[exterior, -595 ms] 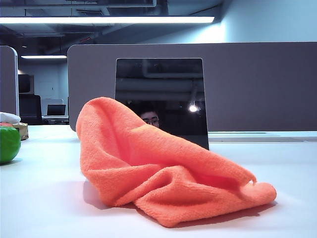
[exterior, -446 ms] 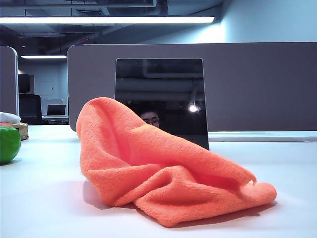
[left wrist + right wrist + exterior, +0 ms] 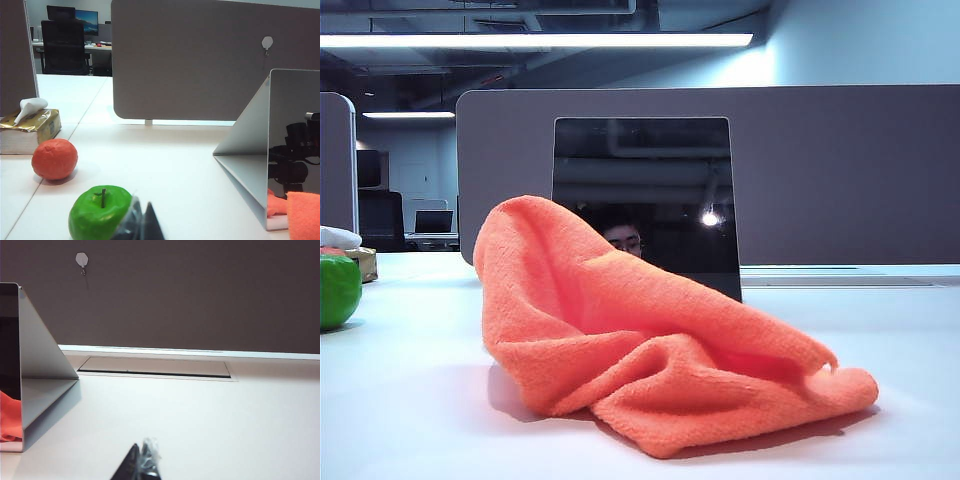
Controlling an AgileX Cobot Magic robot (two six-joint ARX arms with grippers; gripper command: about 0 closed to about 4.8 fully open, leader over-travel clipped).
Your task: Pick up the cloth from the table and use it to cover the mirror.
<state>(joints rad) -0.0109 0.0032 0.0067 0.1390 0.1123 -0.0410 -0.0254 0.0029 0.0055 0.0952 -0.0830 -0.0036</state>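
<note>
No change across the last half second: the cloth (image 3: 650, 340) lies crumpled on the table (image 3: 410, 400) at 6 o'clock of the mirror (image 3: 642, 190), its raised fold overlapping the mirror's lower edge in the exterior view. Left gripper (image 3: 142, 225) sits near the green apple (image 3: 100, 212) at 9 o'clock of the mirror; right gripper (image 3: 142, 465) sits at 3 o'clock, well apart. Both have fingers pressed together, empty, so the pick-up is judged not yet started.
</note>
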